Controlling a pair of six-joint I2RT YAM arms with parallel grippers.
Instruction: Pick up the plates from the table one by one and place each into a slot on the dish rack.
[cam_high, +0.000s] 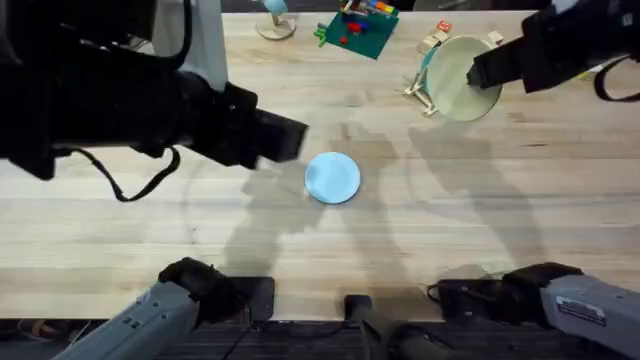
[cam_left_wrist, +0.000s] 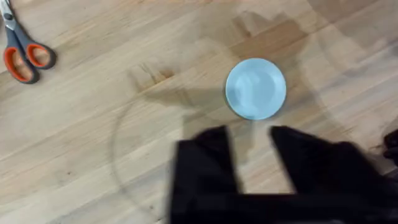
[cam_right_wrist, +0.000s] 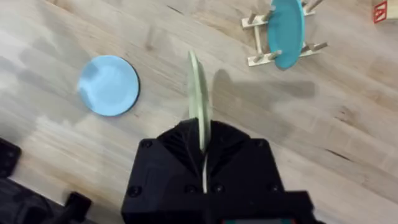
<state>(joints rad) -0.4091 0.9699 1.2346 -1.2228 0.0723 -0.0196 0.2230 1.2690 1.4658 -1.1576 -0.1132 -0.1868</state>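
Yellow plate: I have it clamped on edge in the right gripper, held near the rack at the table's far right. A teal plate stands in a rack slot, I think. Blue plate: flat at mid-table. Left gripper: fingers spread, empty, held high above the table. Scissors: well apart.
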